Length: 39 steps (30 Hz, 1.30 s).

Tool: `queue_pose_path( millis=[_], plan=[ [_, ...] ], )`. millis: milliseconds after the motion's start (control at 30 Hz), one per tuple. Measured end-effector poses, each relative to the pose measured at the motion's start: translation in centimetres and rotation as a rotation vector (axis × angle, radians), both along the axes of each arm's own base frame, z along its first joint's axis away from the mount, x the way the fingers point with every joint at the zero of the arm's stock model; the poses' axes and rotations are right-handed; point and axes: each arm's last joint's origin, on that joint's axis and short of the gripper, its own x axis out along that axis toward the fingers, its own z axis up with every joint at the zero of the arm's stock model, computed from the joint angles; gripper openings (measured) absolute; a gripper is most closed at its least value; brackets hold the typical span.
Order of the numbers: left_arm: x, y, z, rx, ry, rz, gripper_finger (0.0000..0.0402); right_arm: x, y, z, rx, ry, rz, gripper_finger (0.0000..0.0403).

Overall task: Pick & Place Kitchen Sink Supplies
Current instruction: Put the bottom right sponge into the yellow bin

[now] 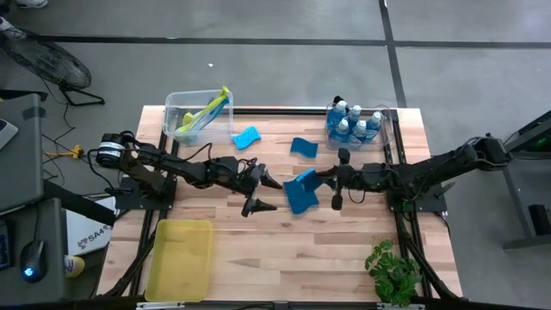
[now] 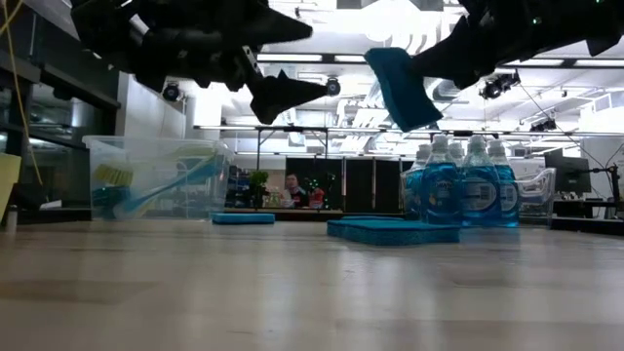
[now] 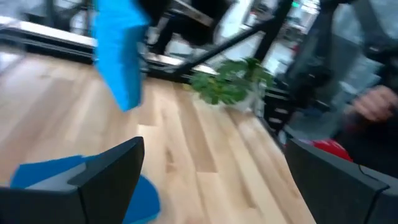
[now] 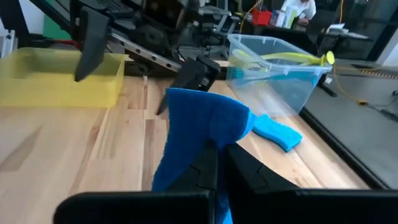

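My right gripper [image 1: 325, 181] [image 4: 216, 163] hovers over the middle of the table, shut on a flat blue sponge [image 1: 300, 182] [image 2: 400, 88] that also shows in the left wrist view [image 3: 118, 53]. Another blue sponge [image 1: 301, 204] [image 3: 59, 177] lies flat on the table just under it. My left gripper [image 1: 263, 195] [image 3: 217, 186] is open, raised above the table just left of the held sponge and touching nothing. Two more sponges [image 1: 245, 137] [image 1: 303, 147] lie flat farther back. Blue soap bottles [image 1: 353, 123] stand in a clear bin. Yellow-green brushes [image 1: 207, 109] lean inside another clear bin. My right gripper pinches the sponge between its two fingers at the edge facing the table's right side [image 4: 211, 140]. The fingers come in roughly level from the right. The sponge is lifted clear of the table and hangs tilted, its free end [image 2: 409, 117] pointing down and left.
A yellow tray [image 1: 179, 258] sits at the near left. A potted plant [image 1: 393, 271] stands at the near right edge. The clear bins [image 1: 176, 108] [image 1: 389, 120] are along the far edge. Bare wood lies between the tray and the plant.
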Motion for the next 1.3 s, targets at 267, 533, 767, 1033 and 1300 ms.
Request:
queue_pose_path(
  millis=[267,533,767,1033,1300],
  plan=[
    [0.1,0.7,-0.2,-0.112,0.041,0.255,0.0385,0.0,0.5,0.4,-0.062,-0.033,-0.002,0.0001],
    [0.1,1.2,0.0,-0.083,0.016,0.428,0.0385,0.1,0.4,1.1,-0.061,-0.104,-0.03,0.0001],
    [0.7,1.4,1.0,-0.057,-0.023,0.494,0.0385,0.7,-0.3,1.2,-0.052,-0.158,-0.066,0.0001],
    [1.0,1.3,1.8,-0.075,-0.045,0.462,0.0385,2.9,-0.9,-0.3,-0.026,-0.211,-0.085,0.0001],
    [1.1,1.3,1.8,-0.007,-0.052,0.452,0.0385,3.9,-0.9,-1.2,0.0,-0.254,-0.066,0.0001]
  ],
)
